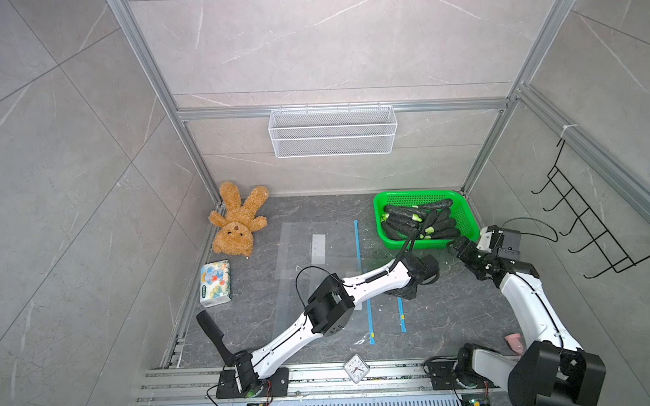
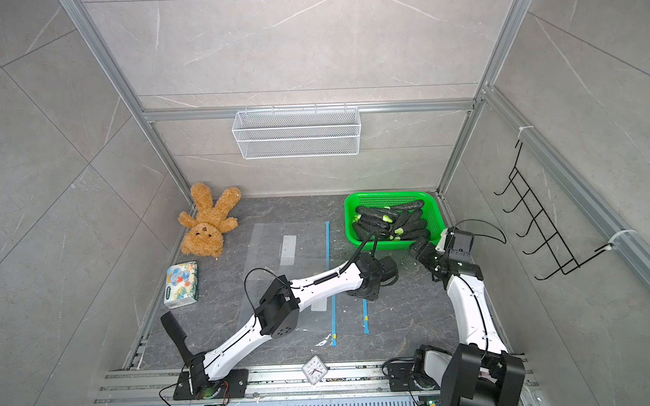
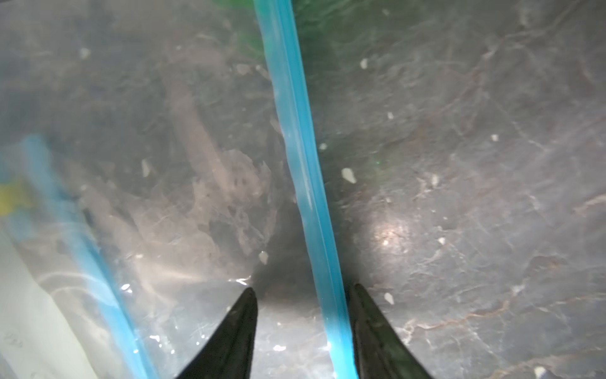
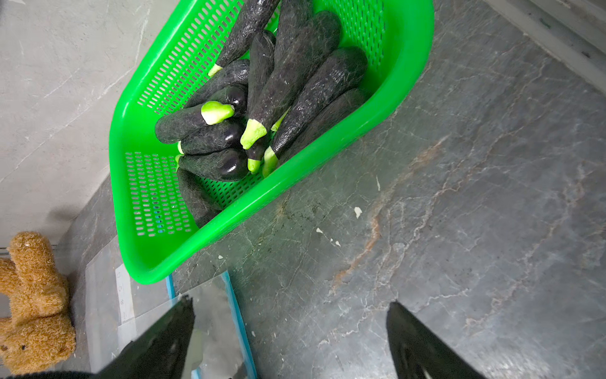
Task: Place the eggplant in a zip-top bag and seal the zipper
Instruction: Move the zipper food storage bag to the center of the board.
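Just beside the green basket, the right gripper is hovering over the bare table, jaws spread wide and holding nothing. Eggplants are lying piled inside that basket. A little farther from the basket, the left gripper is straddling the blue zipper strip of the zip-top bag, jaws partly apart, not pinching it.

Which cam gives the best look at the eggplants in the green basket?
Right wrist. The eggplants sit close up in the green basket, with dark skins and pale green stems sharp. In both top views they are small and far off, a dark pile. The left wrist view shows none.
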`<state>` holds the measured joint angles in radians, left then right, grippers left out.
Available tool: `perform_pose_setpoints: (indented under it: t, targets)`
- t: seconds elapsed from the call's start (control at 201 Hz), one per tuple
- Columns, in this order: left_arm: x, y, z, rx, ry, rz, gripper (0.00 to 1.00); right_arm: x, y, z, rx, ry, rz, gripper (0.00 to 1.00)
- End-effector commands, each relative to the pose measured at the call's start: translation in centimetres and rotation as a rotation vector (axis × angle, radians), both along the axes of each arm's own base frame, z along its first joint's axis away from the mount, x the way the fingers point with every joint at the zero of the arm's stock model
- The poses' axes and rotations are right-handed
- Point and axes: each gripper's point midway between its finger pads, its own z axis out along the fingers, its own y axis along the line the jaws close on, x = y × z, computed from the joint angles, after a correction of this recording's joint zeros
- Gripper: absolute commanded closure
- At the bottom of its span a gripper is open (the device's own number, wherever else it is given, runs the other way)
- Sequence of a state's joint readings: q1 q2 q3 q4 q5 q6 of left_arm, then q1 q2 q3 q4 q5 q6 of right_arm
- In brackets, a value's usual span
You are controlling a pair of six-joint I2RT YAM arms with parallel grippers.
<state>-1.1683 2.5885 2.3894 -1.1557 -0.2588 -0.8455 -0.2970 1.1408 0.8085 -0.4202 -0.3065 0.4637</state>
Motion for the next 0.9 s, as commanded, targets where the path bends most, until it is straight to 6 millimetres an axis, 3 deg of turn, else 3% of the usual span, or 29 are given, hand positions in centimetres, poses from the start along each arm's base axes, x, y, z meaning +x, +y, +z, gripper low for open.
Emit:
perform_pose_setpoints:
  t: [0.0,0.284,0.637,0.891]
  targets:
    - [0.2,2.2,1.5,0.062,-0.029,0.031,0.58,0.4,0.2,0.5,0.015,-0.014,0.000,0.08]
    - [0.8,2.7,2.5,0.074,-0.077,0.031,0.78,0.4,0.4,0.9,-0.003,-0.020,0.006,0.09]
    - [1.0,4.3,2.7,0.122,-0.090,0.044,0.80,0.5,0.9,1.2,-0.031,-0.021,0.025,0.09]
    - [0.8,4.8,2.2,0.129,-0.086,0.070,0.97,0.4,1.0,1.3,-0.048,-0.020,0.030,0.09]
